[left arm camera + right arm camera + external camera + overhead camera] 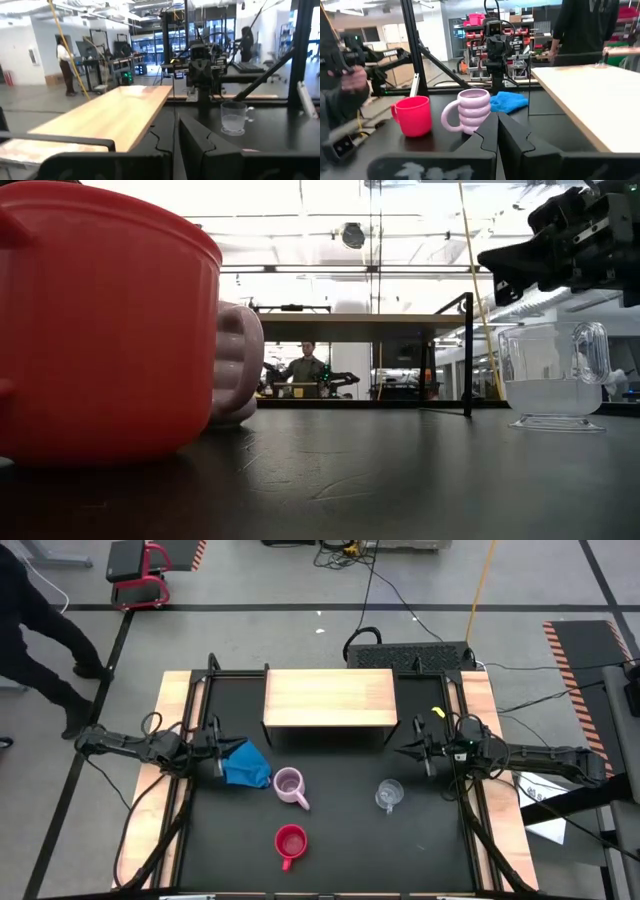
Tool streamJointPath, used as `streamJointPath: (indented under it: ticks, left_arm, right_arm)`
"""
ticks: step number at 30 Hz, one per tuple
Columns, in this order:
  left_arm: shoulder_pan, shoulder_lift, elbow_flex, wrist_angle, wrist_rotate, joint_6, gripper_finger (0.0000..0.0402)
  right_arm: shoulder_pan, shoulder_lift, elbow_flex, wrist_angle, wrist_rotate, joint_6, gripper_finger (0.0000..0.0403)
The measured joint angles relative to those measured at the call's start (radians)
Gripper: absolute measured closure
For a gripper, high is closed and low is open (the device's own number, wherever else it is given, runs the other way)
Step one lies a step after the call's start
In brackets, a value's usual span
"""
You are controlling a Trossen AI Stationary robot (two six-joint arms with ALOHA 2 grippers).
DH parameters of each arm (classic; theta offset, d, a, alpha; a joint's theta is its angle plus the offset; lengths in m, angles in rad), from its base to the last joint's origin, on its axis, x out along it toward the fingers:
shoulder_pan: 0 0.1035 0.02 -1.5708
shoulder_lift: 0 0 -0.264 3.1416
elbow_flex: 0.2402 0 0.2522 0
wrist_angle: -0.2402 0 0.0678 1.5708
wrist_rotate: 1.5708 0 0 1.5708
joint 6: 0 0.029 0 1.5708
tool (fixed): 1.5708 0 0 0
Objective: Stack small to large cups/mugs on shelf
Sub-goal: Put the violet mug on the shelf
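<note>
both the left hand [217,750] and right hand [413,751] hover closed and empty beside the shelf [330,697].

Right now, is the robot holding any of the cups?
No. Both grippers, left and right, are empty. The lilac mug, red mug and glass cup all sit on the table.

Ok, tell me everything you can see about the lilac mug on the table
The lilac mug is pale purple and looks ceramic, with a ribbed body of stacked rounded rings and one loop handle. It stands upright and looks empty on the black tabletop, in front of the wooden shelf. The blue cloth lies close beside it, the red mug stands apart, nearer the table's front edge. Nothing grips it.
</note>
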Motion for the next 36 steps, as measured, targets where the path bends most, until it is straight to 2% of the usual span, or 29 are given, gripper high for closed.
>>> streamJointPath:
  ticks: [4, 7, 11, 15, 21, 25, 31, 36]
  left_arm:
    - [0.0, 0.0, 0.029, -0.035, 0.0, 0.063, 0.038]
    - [0.0, 0.001, 0.058, -0.093, -0.004, 0.062, 0.0397]
    - [0.0, 0.0, 0.107, -0.088, -0.009, 0.037, 0.0399]
    - [0.0, 0.031, 0.177, -0.169, -0.025, 0.025, 0.04]
    - [0.001, 0.192, 0.313, -0.207, -0.025, 0.034, 0.04]
    - [0.028, 0.332, 0.422, -0.303, -0.029, 0.012, 0.0401]
    - [0.091, 0.538, 0.555, -0.455, 0.011, -0.069, 0.0401]
    - [0.149, 0.647, 0.648, -0.545, 0.062, -0.099, 0.0401]
  right_arm:
    - [-0.001, 0.0, 0.0, -0.001, 0.003, -0.035, 0.0403]
    - [-0.001, -0.001, 0.0, -0.024, 0.025, -0.037, 0.0403]
    - [-0.001, 0.0, 0.0, -0.041, 0.039, -0.05, 0.0403]
    - [-0.008, 0.0, 0.002, -0.039, 0.057, -0.04, 0.0403]
    - [-0.016, 0.003, 0.009, -0.048, 0.057, -0.021, 0.0403]
    - [-0.016, 0.002, 0.009, -0.065, 0.057, -0.033, 0.0403]
    - [-0.018, 0.002, 0.008, -0.089, 0.056, -0.035, 0.0403]
    - [-0.018, 0.003, 0.008, -0.101, 0.055, -0.032, 0.0403]
